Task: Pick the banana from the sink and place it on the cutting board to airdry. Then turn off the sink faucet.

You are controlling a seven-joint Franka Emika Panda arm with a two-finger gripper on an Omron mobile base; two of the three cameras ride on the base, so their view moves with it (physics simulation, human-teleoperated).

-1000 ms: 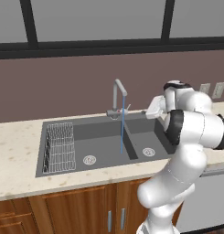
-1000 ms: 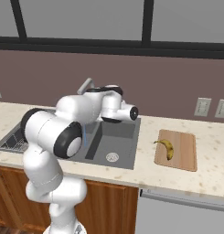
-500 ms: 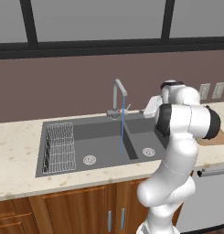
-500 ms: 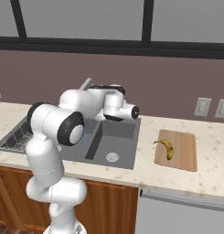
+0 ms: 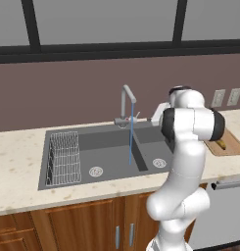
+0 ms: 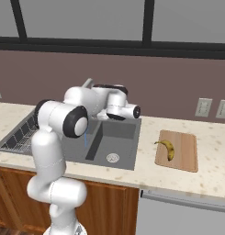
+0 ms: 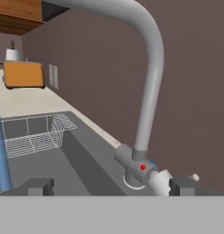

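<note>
The banana [image 6: 167,148] lies flat on the cutting board [image 6: 184,157], which sits on the table [image 6: 210,170] to the right of the sink [image 6: 124,131], so from where I stand the first half of the job looks done and the faucet step is the one in hand. Water runs as a thin blue stream [image 5: 131,132] from the spout of the sink faucet [image 5: 125,103] down into the sink, near the divider between the two basins, with the wire rack [image 5: 64,157] in the left basin well apart from it. The arm reaches over the right basin with the gripper [image 7: 111,188] pointed at the faucet's base; its fingertips [image 7: 36,186] stand wide apart and hold nothing. In the hand view the base of the faucet, with a small red dot on its collar, sits between the two tips and a little beyond them, and a short pale lever [image 7: 160,179] juts out from it toward the right tip. I cannot quite tell whether the gripper already touches the lever or is just short of it, since the tips are cut off low in that view. The next move, I judge, calls for easing in the last bit and nudging that lever sideways until the stream stops, taking care not to slip off such a small handle.
</note>
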